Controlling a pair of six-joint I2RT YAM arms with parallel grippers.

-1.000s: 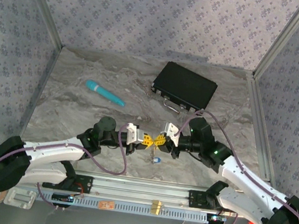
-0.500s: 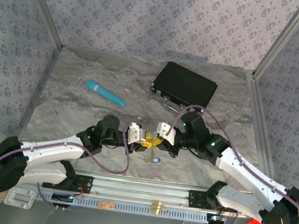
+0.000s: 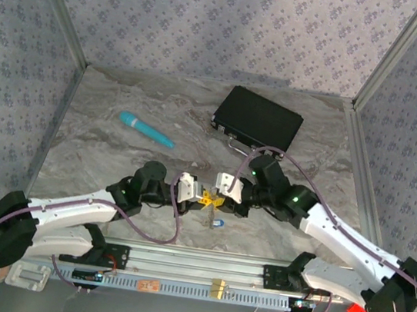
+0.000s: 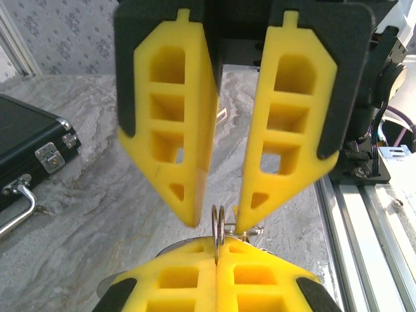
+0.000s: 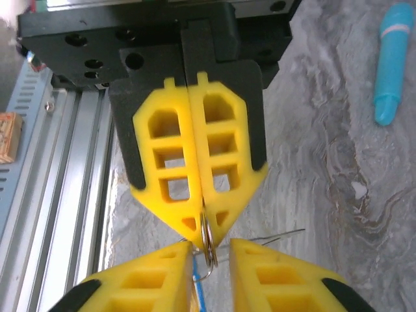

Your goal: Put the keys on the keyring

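The keyring is a silvery split ring seen edge-on, and my left gripper is shut on its lower part. My right gripper faces it with its jaws open, one fingertip on each side of the ring. In the right wrist view the keyring sticks out of the shut left gripper into the gap of the right gripper. A blue key shows just beside the ring. From above, both grippers meet at the table's near middle, with the blue key just below them.
A black case with a metal handle lies at the back right. A teal pen lies at the back left. The aluminium rail runs along the near edge. Frame posts and patterned walls close in both sides.
My right gripper has turned a little, and its jaws have parted around the ring. The left gripper has stayed in place, still gripping the ring.
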